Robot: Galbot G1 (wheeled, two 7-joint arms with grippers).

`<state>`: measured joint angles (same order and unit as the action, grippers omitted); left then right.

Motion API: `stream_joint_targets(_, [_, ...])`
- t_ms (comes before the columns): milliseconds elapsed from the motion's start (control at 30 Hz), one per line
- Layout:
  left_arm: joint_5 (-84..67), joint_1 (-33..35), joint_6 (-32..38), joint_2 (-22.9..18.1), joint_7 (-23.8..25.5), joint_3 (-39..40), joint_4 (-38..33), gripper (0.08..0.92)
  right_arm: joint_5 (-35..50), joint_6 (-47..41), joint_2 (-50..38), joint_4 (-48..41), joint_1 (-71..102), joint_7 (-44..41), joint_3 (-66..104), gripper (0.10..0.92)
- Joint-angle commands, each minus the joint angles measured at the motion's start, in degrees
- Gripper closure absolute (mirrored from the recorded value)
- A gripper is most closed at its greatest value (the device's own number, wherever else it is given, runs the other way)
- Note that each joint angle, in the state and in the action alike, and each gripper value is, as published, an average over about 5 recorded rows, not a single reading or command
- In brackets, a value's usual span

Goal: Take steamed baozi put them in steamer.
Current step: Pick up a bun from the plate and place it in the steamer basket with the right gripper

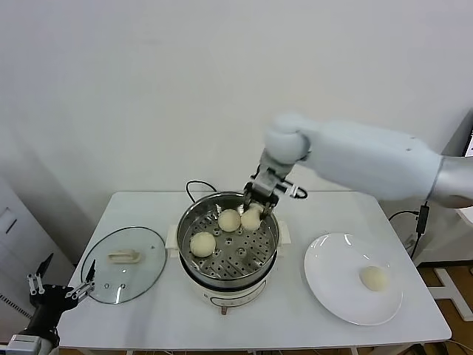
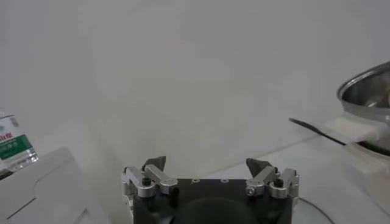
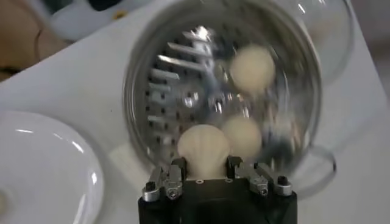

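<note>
The steamer (image 1: 191,233) stands mid-table, a shiny steel pot with a perforated floor on a white base. Two baozi lie in it, one at its left (image 1: 202,244) and one at the back (image 1: 229,220). My right gripper (image 1: 253,214) is over the pot's back right and is shut on a third baozi (image 1: 252,217). In the right wrist view this baozi (image 3: 203,148) sits between the fingers above the steamer (image 3: 140,109), with the two others (image 3: 242,135) (image 3: 252,68) below. A fourth baozi (image 1: 374,277) lies on the white plate (image 1: 332,277). My left gripper (image 1: 60,289) is open, parked off the table's left edge.
A round glass lid (image 1: 123,265) with a white handle lies flat left of the steamer. A black cord (image 1: 194,186) runs behind the pot. The plate's rim also shows in the right wrist view (image 3: 36,170). The steamer's edge shows in the left wrist view (image 2: 365,91).
</note>
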<state>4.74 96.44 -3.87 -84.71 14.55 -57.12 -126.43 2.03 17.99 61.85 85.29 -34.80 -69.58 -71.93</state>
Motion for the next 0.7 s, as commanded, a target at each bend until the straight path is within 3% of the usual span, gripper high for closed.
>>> stream_joint_targets(33, [-0.2, 0.2, 0.2, -0.4, 0.1, -0.4, 0.2, 0.177, -5.8, 9.5, 4.6, 6.0, 4.7, -1.3, 0.0, 0.609])
stream_joint_targets(533, [-0.8, -0.1, 0.5, -0.6, 0.2, -0.7, 0.9, 0.177, -12.6, 10.0, 5.1, 6.9, 7.4, -1.7, 0.4, 0.602])
stream_joint_targets(700, [-0.8, 0.0, 0.7, -0.7, 0.2, -0.6, 1.1, 0.177, -12.9, 10.2, 4.9, 6.3, 7.8, -1.3, 0.6, 0.493])
